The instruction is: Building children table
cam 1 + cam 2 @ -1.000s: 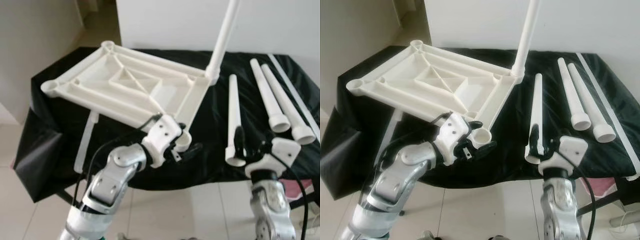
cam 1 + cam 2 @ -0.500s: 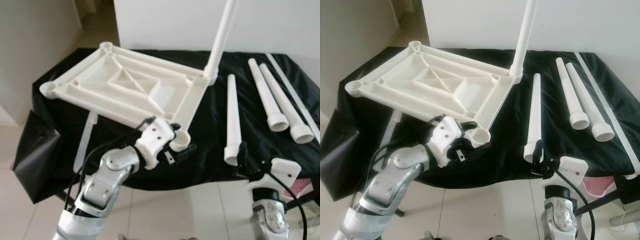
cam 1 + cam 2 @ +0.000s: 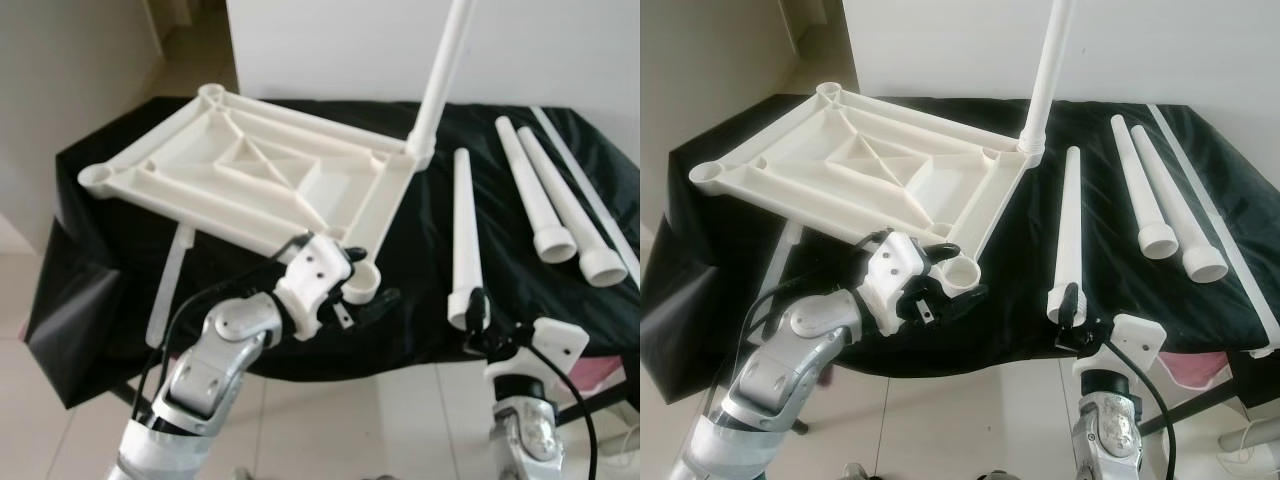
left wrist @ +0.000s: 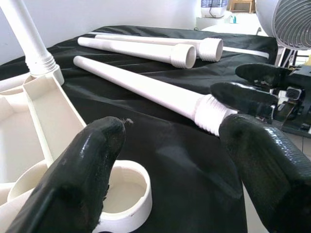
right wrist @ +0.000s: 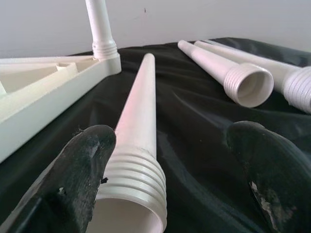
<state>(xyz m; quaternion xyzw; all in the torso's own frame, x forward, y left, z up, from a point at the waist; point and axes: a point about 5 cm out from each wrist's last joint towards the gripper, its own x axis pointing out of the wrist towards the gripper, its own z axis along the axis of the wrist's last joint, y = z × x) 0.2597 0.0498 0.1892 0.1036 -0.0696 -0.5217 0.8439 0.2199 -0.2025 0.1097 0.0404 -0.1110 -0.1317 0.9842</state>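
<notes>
Four legs belong to this white plastic assembly; one is already fitted, three lie loose.

1. Surroundings. A black cloth (image 3: 420,290) covers the work surface. A white flat strip (image 3: 172,285) lies on it at 9 o'clock, partly under the tabletop. Pale floor tiles show below the cloth edge, and a white wall stands behind at 12 o'clock. A grey fan grille (image 4: 291,22) is seen in the left wrist view. Another thin white strip (image 3: 585,185) lies along the cloth's right edge at 3 o'clock.

2. Tabletop (image 3: 250,170). Inverted, white, rectangular, with moulded ribs and a round socket at each corner. It sits tilted across the left half of the cloth, from 9 to 12 o'clock. An upright leg (image 3: 445,65) stands in the far right socket. The near right socket (image 3: 360,283) is open.

3. Left gripper (image 3: 365,295). Positioned at 6 o'clock at the near right socket. Fingers spread wide, one beside the socket rim; nothing is clamped.

4. Loose legs. The nearest leg (image 3: 464,235) lies just right of the tabletop, threaded end toward the robot, unobstructed. Two further legs (image 3: 555,200) lie side by side at 2 o'clock, well apart from it.

5. Right gripper (image 3: 1070,318). At 5 o'clock, fingers spread wide to either side of the nearest leg's threaded end, not closed on it.
</notes>
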